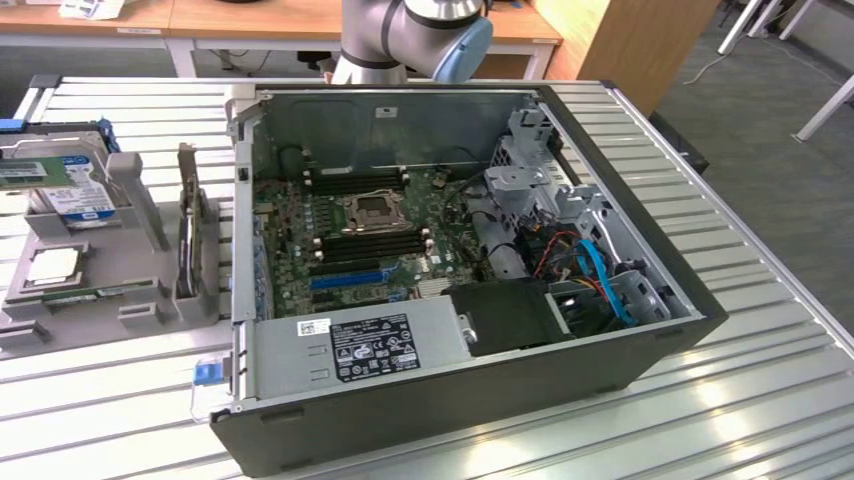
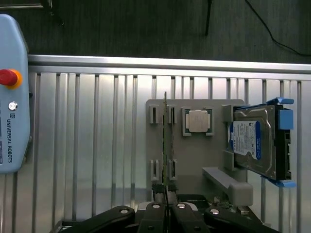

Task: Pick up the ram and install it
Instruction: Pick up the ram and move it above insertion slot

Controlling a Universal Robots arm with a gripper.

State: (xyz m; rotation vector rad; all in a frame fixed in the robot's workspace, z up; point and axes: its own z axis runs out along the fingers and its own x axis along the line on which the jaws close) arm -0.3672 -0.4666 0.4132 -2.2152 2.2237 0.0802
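Ram [image 2: 166, 141] is held in the air above its grey holder [image 2: 194, 160] on the worktop [image 2: 97, 145], already picked up. My jaws are closed on it. Pick-up is done; installing is left to do.

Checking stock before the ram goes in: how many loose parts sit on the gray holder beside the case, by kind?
Ram stick: 1
Processor chip: 1
Hard drive: 1
Upright board, kind unclear: 1
Total: 4
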